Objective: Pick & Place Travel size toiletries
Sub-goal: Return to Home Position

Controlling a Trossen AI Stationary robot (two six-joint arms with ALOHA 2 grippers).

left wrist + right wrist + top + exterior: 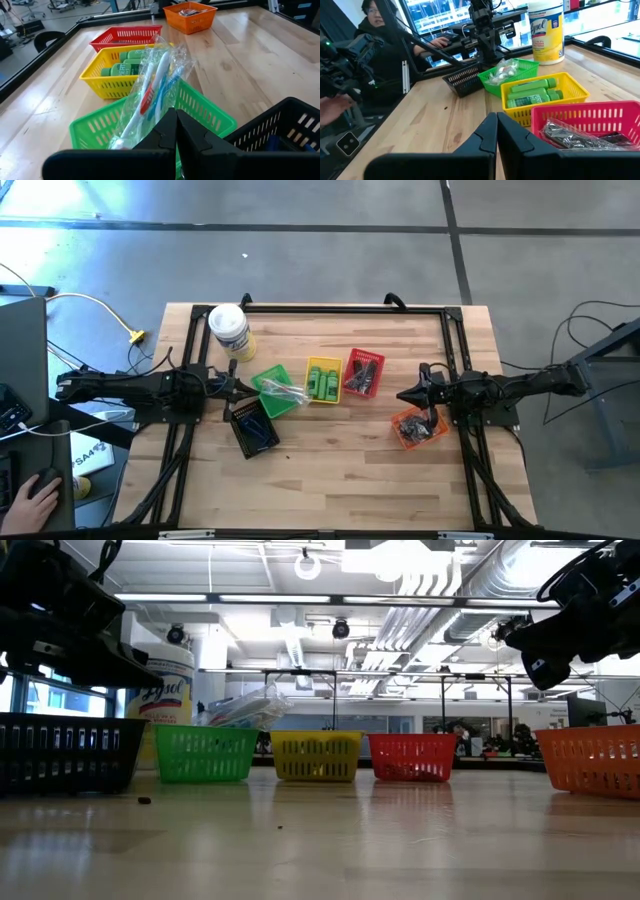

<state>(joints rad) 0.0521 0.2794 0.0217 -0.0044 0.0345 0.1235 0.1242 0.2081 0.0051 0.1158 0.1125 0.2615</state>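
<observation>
Clear-wrapped toothbrushes lean out of the green basket, their lower ends inside it. Green mini bottles lie in the yellow basket. Dark wrapped pieces fill the red basket, and small items lie in the orange basket. Dark blue items sit in the black basket. My left gripper is shut and empty, hovering between the black and green baskets. My right gripper is shut and empty, raised beside the orange basket and facing the red one.
A white canister with a yellow label stands at the far left of the table, behind the green basket. A black frame rail runs along the far edge. A person sits beyond the table's left side, a hand on a mouse.
</observation>
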